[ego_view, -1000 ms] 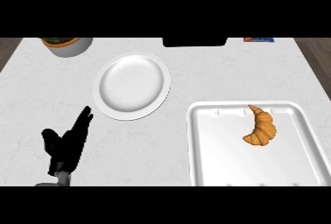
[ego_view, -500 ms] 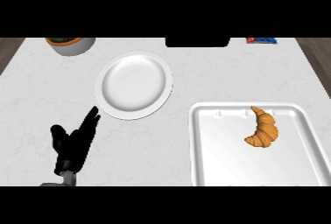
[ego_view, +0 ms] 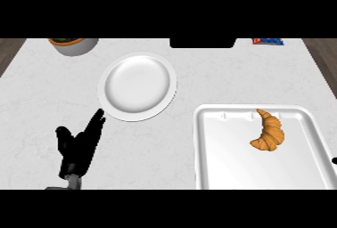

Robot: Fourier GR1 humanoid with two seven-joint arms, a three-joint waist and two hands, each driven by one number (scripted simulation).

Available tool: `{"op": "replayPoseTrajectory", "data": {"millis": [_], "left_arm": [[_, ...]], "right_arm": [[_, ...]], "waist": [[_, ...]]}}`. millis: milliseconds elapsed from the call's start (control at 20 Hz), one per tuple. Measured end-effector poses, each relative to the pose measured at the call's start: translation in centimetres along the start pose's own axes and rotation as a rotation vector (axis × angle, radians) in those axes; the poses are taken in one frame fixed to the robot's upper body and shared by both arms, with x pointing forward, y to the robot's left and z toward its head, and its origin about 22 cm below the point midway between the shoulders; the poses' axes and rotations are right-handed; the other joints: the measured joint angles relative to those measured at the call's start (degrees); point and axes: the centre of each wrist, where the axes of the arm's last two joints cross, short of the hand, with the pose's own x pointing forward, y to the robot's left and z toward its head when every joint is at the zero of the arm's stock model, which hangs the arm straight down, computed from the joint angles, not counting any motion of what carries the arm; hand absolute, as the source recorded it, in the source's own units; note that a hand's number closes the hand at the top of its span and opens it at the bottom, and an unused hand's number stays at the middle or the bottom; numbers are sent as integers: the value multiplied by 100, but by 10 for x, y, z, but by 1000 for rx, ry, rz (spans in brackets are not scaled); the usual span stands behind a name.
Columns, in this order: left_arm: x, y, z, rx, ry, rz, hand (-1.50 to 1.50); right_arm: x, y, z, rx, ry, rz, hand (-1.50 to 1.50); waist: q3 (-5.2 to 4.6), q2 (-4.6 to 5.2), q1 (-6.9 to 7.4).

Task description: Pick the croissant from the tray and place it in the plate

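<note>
- Surface: a white marbled counter (ego_view: 39,102), seen steeply from above. A potted plant, a dark block (ego_view: 203,42) and a small blue-and-red item (ego_view: 269,42) stand along its far edge, well beyond either hand.
- Left hand (ego_view: 77,149): it shows at the lower left, open, with its fingers straight and pointing away from the robot and slightly to the right. It holds nothing and looks to be at rest.
- Plate (ego_view: 137,87): it lies just beyond the left hand's fingertips (ego_view: 99,115), whose foremost tip is just beside the near rim. Whether they touch cannot be told.
- Tray (ego_view: 217,169): it lies well to the right of the left hand, level with it and apart from the plate.
- Croissant (ego_view: 269,132): it lies in the tray's right half, toward the far end with its far tip at the far wall. From the left hand it is far to the right and a little ahead.
- Long axis: the croissant runs near-to-far. Its pointed far end curves left, and its thick near end also turns left.
- Right hand (ego_view: 334,160): a dark tip at the view's right edge, just beside the tray, is judged to be this hand. Its state cannot be told.
- Governing relation: the croissant lies on the robot's right, much nearer that edge than the left hand. The pick therefore seems to suit the right hand, closing across the croissant's short width. The plate would then lie to its left and farther off.
</note>
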Motion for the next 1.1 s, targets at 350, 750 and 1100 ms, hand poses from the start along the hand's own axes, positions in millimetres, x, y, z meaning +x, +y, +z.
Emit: {"op": "replayPoseTrajectory", "data": {"millis": [350, 750, 1100], "left_arm": [[-3, 2, -4, -13, 5, 5, 0], [-3, 1, -2, -7, -2, 8, 0], [-2, 4, -4, -7, 4, 9, 0]], "right_arm": [[36, 38, -1, 75, 73, 90, -150], [48, 78, -9, 140, 154, 136, -150], [51, 107, -8, 185, 174, 114, -150]], "waist": [[13, -5, 10], [18, -4, 14], [22, -9, 5]]}}
